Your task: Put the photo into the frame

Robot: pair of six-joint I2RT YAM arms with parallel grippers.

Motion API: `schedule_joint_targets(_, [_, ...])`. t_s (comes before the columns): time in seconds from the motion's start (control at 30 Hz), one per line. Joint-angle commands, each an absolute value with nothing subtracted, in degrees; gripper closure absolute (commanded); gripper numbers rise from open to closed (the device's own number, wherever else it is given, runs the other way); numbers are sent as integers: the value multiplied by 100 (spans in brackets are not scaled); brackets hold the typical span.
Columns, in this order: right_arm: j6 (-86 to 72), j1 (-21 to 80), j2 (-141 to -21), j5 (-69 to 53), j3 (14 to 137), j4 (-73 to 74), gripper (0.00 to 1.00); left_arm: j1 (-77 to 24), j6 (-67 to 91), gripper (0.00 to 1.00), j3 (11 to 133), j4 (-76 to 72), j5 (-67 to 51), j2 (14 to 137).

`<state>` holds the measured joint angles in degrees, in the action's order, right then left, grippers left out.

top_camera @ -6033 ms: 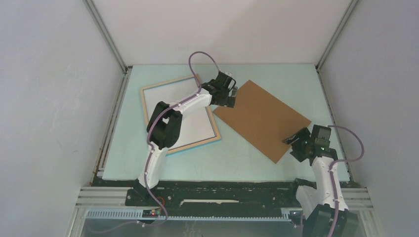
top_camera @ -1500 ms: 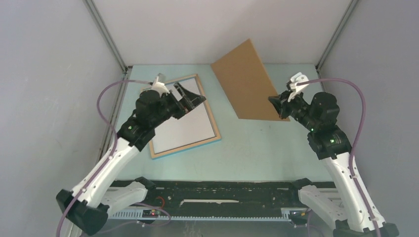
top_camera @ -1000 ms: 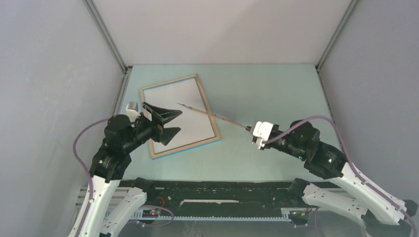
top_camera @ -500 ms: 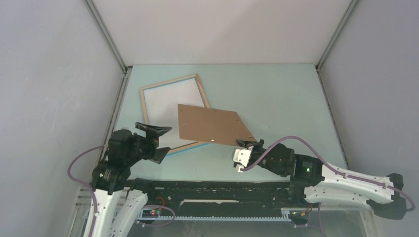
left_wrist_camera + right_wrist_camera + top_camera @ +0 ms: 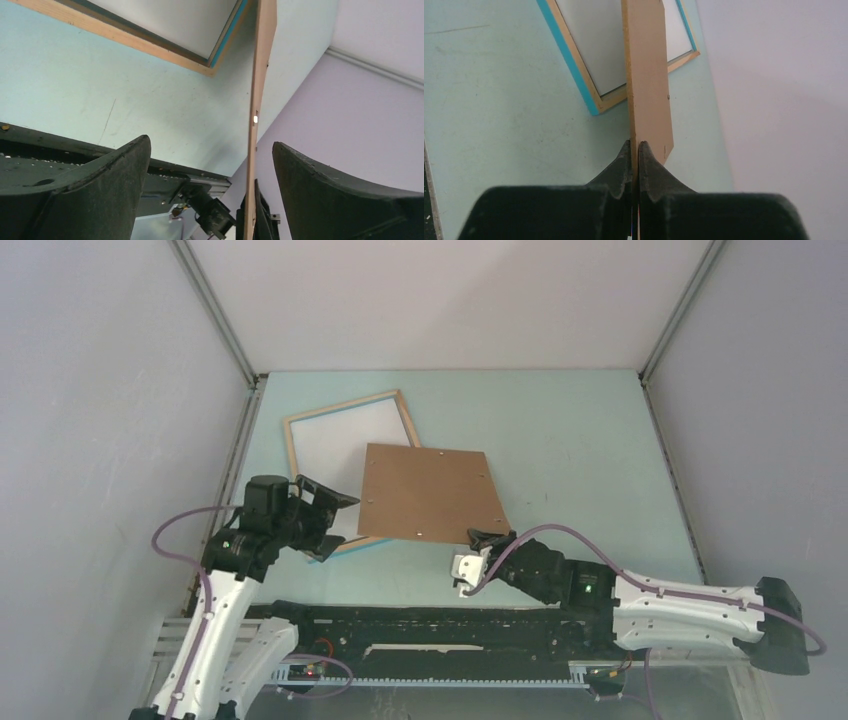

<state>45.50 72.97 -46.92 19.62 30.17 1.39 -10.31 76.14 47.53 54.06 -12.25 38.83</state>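
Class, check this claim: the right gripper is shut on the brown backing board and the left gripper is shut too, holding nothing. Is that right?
Not quite. The left gripper is open, jaws wide apart, holding nothing; the left wrist view shows it. The right gripper is shut on the brown backing board.

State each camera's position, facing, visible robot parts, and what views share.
Top external: overhead at the near side, facing down on the pale green table; both arms show.
Left wrist: past its open left gripper, toward the thin brown board's edge.
Right wrist: along that board, clamped in the right gripper.
Shared: board, light-wood teal-faced frame.
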Motion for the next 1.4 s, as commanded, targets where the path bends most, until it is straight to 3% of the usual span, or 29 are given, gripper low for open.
schedule_joint_targets(0.0, [3992, 7401, -4894, 1966, 2779, -112, 100, -1028, 6872, 4, 4650, 4871, -1493, 3768])
schedule_joint_targets(0.17, [3959, 7490, -4995, 2044, 2654, -235, 100, -1026, 6592, 6, 3473, 2521, -2871, 3754])
schedule_joint_targets(0.37, [3769, 7579, -5171, 2342, 2540, -451, 100, -1005, 7665, 18, 2363, 760, -2830, 3252])
schedule_joint_targets(0.63, [3682, 7648, -5526, 2426, 2514, -629, 100, -976, 8464, 52, 1613, -425, -2906, 3053])
schedule_joint_targets(0.77, [3502, 7659, -5478, 2453, 2516, -558, 64, -937, 8347, 75, 1538, -597, -2908, 3097])
schedule_joint_targets(0.8, [3406, 7676, -5436, 2503, 2514, -509, 42, -930, 8221, 79, 1553, -623, -2921, 3162])
schedule_joint_targets(0.83, [3273, 7696, -5386, 2551, 2533, -461, 10, -924, 8061, 82, 1605, -589, -2926, 3237])
schedule_joint_targets(0.87, [3110, 7722, -5333, 2556, 2569, -328, 1, -923, 7864, 85, 1678, -489, -2926, 3328])
schedule_joint_targets(1.0, [2406, 7971, -5073, 2500, 2865, 571, 0, -914, 7394, 100, 1798, -336, -2926, 3699])
schedule_joint_targets(1.1, [1627, 8370, -4929, 2436, 3254, 1227, 0, -910, 7023, 100, 1890, -269, -2851, 3835])
schedule_joint_targets(1.2, [569, 8406, -4889, 1574, 3616, 1389, 0, -889, 6458, 100, 2161, 183, -2750, 3975])
schedule_joint_targets(1.37, [-868, 8084, -4994, 1664, 3783, 679, 0, -883, 5419, 100, 2749, 1222, -2117, 4037])
